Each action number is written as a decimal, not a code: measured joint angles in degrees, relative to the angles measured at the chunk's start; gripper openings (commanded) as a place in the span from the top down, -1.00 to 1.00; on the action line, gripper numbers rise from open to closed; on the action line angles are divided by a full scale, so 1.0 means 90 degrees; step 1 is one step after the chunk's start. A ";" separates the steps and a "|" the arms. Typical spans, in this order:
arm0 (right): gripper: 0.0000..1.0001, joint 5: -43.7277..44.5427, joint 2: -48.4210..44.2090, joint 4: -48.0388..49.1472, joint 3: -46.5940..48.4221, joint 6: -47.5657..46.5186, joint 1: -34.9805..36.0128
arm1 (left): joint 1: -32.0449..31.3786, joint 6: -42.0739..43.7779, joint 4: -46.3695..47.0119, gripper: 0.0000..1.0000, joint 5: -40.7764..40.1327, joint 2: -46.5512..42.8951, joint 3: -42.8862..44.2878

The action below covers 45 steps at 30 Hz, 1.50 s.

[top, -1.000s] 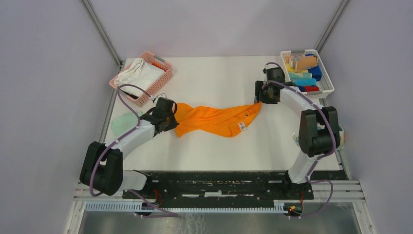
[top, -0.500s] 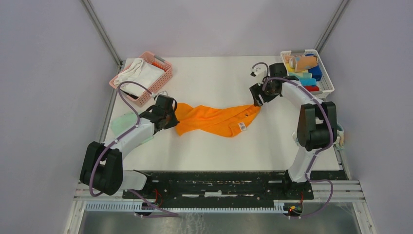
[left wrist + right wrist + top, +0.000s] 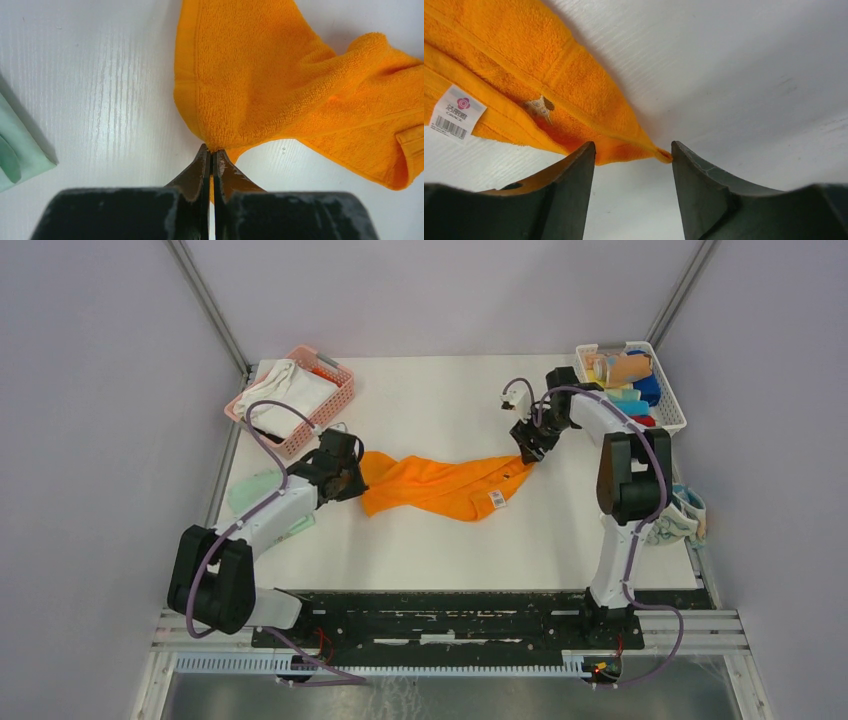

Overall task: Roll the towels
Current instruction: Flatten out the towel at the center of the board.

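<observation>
Orange towel [image 3: 440,485] lies mid-table [image 3: 450,550], bunched and twisted into a band running left to right. Its white label [image 3: 456,117] faces up near the right end.

Containers, both at the far edge:
- Pink basket [image 3: 338,400], far left corner: a crumpled white towel [image 3: 285,390] fills most of it.
- White basket [image 3: 668,412], far right corner: packed with rolled towels [image 3: 628,380] in peach, teal and blue.

Loose cloths: a mint-green cloth [image 3: 20,150] lies flat by the left edge, under your left forearm. A pale crumpled cloth [image 3: 682,518] sits at the right edge.

Grippers:
- Your left gripper [image 3: 211,152] is pressed together, pinching a fold on the orange towel's left end. The fingertips are a little above the table surface.
- Your right gripper [image 3: 631,150] is spread wide and holds nothing. The towel's right corner tip pokes into the gap, right up against the inner face of one finger; I can't tell whether they touch.

Arms:
- The left arm runs from its base diagonally forward and inward, low over the table.
- The right arm stands up from its base. Its forearm reaches forward, then hooks inward to the left, with the wrist tilted down over the towel's corner.
</observation>
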 measured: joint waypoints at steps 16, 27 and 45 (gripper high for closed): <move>0.99 0.0573 0.0168 -0.0554 0.1039 -0.0440 0.0002 | 0.0452 0.0415 -0.0508 0.95 0.0250 0.0748 0.1773; 0.99 0.1411 -0.2346 0.0401 0.1413 -0.0449 0.0002 | 0.0869 0.0741 -0.0809 0.94 0.0743 0.1124 0.4813; 0.23 0.0644 -0.4286 0.0002 -0.2956 0.0058 0.1770 | 0.0884 0.0593 -0.0821 0.69 0.1241 -0.0155 -0.0214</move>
